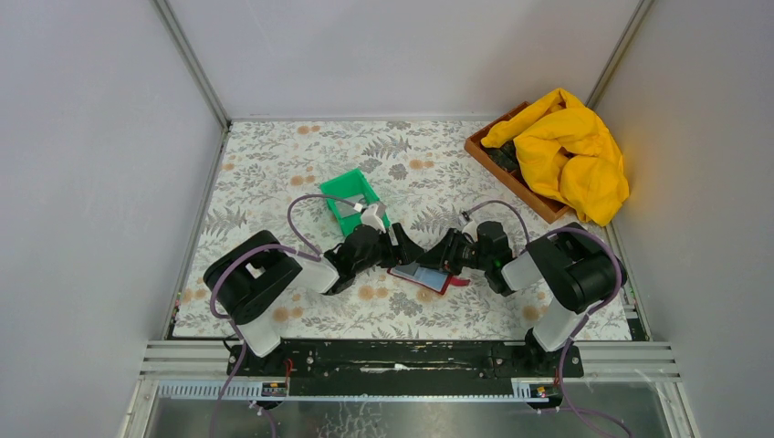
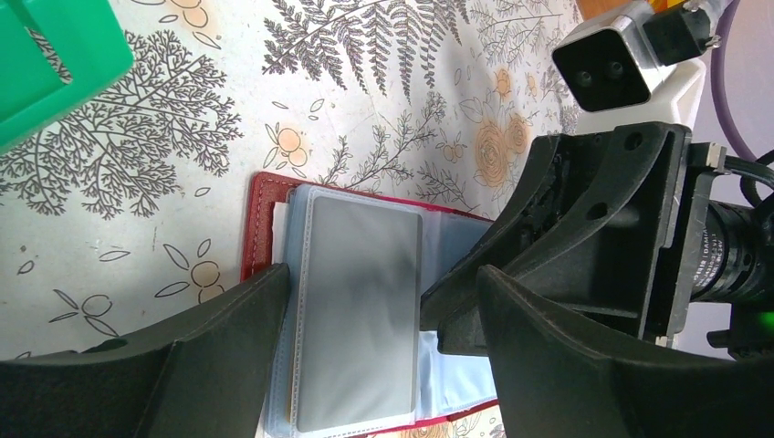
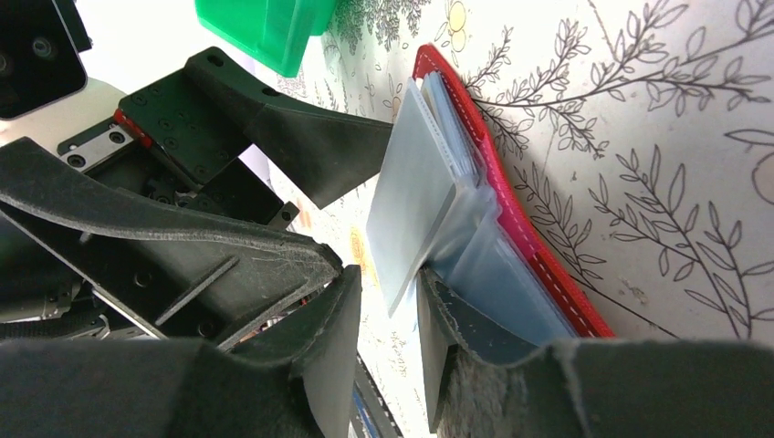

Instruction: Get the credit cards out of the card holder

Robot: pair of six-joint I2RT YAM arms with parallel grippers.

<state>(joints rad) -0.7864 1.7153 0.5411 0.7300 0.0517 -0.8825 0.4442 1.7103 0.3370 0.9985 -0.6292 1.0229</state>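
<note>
Your card holder (image 1: 422,276) lies open on the table near the centre, between the two arms. A grey-silver card (image 3: 411,201) tilts up inside its clear sleeve. Your right gripper (image 3: 388,283) has that card's lower corner in the gap between its fingers, but I cannot tell if it actually pinches. Your left gripper (image 2: 383,274) is spread wide astride the holder, gripping nothing. The card looks light, stiff and slick, so take it flat-faced by the free edge. The soft holder may lift with it.

white print (image 2: 707,248): runs sideways on the right arm's black housing (image 2: 671,274), too small to read
grey card (image 2: 360,310): face blurred, nothing legible
readable text elsewhere: none
</note>
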